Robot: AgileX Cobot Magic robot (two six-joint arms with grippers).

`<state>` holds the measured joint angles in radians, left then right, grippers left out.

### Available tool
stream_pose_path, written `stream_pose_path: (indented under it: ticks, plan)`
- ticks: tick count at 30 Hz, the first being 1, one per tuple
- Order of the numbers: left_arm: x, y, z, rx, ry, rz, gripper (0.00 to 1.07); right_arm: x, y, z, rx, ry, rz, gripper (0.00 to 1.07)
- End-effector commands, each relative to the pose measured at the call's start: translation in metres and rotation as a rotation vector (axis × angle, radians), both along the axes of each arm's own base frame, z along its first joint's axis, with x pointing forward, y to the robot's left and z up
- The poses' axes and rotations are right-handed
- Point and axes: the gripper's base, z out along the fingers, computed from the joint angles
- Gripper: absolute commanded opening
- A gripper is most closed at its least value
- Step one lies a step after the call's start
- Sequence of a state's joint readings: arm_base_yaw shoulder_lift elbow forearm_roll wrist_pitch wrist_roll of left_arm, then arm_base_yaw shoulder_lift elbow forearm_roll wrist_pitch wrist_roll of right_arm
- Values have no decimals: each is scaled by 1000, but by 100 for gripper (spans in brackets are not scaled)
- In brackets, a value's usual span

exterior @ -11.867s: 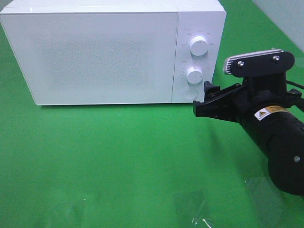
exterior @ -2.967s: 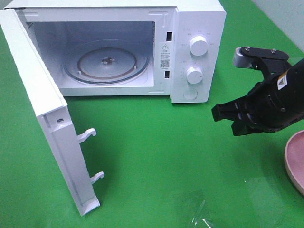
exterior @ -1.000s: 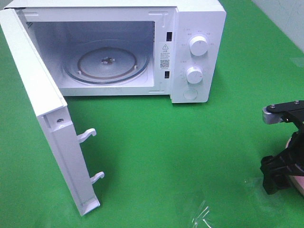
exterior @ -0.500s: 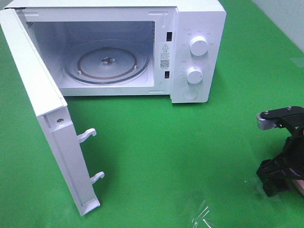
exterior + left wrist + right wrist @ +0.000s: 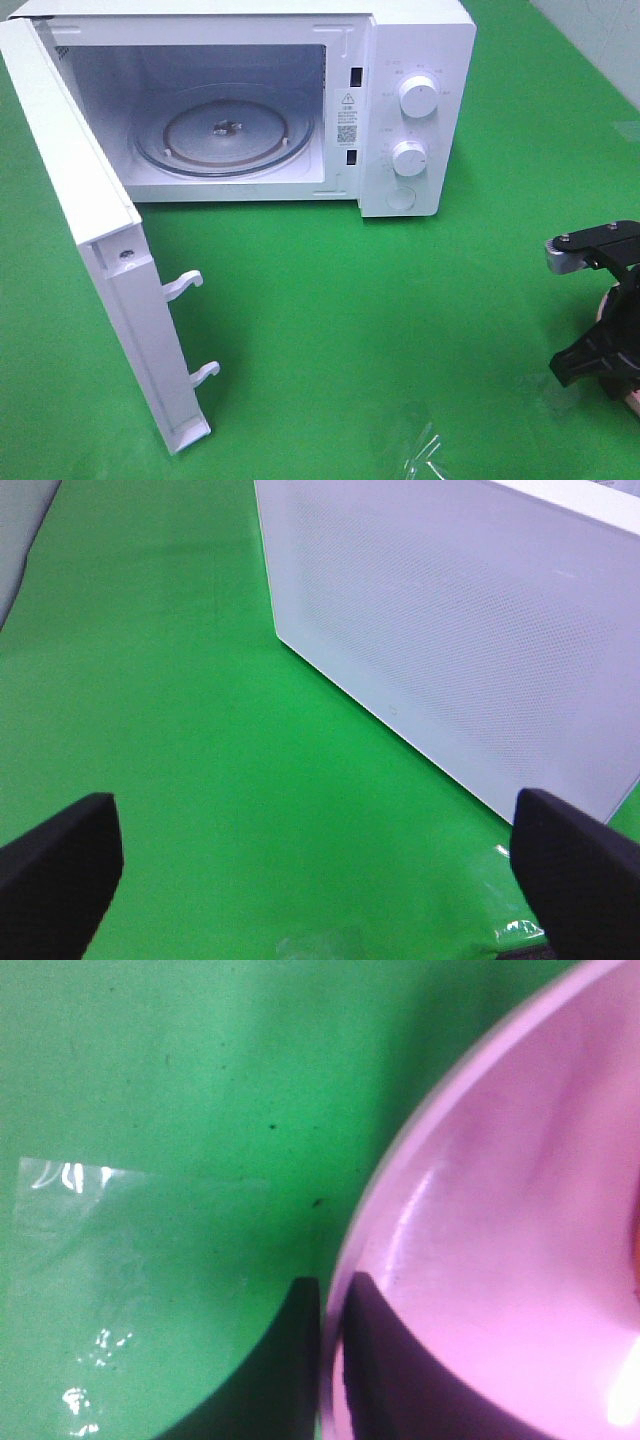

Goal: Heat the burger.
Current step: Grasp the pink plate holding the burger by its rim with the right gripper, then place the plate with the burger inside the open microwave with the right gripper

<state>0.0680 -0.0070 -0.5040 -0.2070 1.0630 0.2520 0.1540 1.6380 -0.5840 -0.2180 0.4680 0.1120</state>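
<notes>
Two arms, but only my right one is working: my right jaws are pinching narrow onto the rim of the pink plate (image 5: 480, 1210), with one dark finger (image 5: 290, 1380) outside the rim and the other inside. The plate is sitting on the green desk (image 5: 400, 330), off the dial side of the microwave (image 5: 410, 110) and forward of it, well apart. The burger is hiding from me. An orange sliver at the edge of the right wrist view may be it, riding on the plate, but I cannot tell. Being round, it is offering no long axis. The turntable (image 5: 225, 135) is waiting toward the microwave's hinge side of my grip, so I am judging my right arm the nearer. My left jaws are gaping wide, facing the door (image 5: 450, 630) from outside. A second ago my right jaws were standing wide; the door, shut earlier, is now hanging open.
</notes>
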Motion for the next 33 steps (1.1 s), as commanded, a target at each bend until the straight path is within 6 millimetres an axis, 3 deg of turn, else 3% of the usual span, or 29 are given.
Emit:
stream_pose_path:
  ticks: [1, 20, 33]
  plan:
    - [-2, 0, 1, -5, -31, -5, 98, 1, -1, -2, -11, 1, 13, 0]
    - [-2, 0, 1, -5, -31, -5, 98, -11, 13, 13, -130, 4, -21, 0]
    - [-2, 0, 1, -5, -31, -5, 98, -26, 26, 37, -237, -48, -17, 0]
